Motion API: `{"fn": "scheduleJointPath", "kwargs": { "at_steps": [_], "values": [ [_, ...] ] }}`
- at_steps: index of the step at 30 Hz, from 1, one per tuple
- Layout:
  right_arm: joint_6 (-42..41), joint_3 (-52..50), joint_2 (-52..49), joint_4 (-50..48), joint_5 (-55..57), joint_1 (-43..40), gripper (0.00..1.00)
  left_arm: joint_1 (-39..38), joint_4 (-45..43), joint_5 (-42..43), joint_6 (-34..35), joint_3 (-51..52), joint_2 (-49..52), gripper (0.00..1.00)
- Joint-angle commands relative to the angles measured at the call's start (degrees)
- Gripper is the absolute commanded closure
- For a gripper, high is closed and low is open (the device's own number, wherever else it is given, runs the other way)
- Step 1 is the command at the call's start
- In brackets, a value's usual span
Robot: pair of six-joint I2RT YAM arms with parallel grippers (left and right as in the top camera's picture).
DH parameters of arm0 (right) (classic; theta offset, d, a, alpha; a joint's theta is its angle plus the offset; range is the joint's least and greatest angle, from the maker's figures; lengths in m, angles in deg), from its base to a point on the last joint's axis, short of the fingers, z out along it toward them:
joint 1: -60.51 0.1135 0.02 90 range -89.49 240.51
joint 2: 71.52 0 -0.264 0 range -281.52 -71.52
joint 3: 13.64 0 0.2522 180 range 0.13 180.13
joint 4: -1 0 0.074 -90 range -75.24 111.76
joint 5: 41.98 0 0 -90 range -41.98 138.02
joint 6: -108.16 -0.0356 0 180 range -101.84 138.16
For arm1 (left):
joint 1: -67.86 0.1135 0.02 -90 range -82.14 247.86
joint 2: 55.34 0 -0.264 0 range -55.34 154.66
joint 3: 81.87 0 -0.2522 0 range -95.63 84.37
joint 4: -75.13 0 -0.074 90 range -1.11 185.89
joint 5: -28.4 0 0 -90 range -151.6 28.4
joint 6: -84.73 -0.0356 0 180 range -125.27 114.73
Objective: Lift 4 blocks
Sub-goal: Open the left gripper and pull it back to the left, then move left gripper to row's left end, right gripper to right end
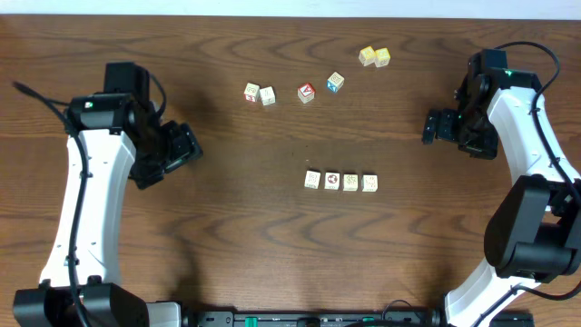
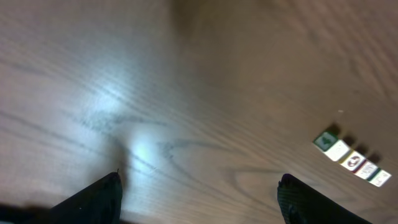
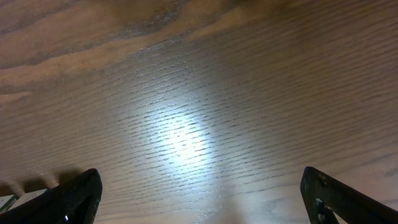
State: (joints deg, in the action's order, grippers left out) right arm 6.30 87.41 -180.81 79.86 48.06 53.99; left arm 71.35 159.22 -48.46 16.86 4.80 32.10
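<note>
Overhead: blocks [image 1: 332, 181] in row, printed marks illegible.

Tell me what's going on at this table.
Two robot arms are set to lift the four cream blocks, which sit in a row in the middle, on the wood. The left pincer and the right pincer both hang open above the table, off to either side, holding nothing. Six other cubes lie farther back.

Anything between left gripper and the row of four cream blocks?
Nothing visible. Bare wood table lies between the left gripper and the four cream blocks; the other cubes sit farther back, off that line.
</note>
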Motion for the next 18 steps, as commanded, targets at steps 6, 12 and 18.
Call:
{"fn": "scheduleJointPath", "kwargs": {
  "at_steps": [6, 12, 18],
  "values": [
    [-5.44, 0.68, 0.00, -4.63, -10.16, -0.13, 0.01, 0.57, -0.76, -0.31, -0.61, 4.07, 0.17, 0.19],
    [-5.97, 0.68, 0.00, -3.78, -27.89, -0.13, 0.01, 0.57, -0.55, -0.09, -0.66, 4.24, 0.17, 0.19],
    [3.98, 0.55, 0.00, 3.78, -30.75, 2.84, 0.15, -0.76, -0.52, -0.07, -0.68, 5.14, 0.17, 0.36]
  ]
}}
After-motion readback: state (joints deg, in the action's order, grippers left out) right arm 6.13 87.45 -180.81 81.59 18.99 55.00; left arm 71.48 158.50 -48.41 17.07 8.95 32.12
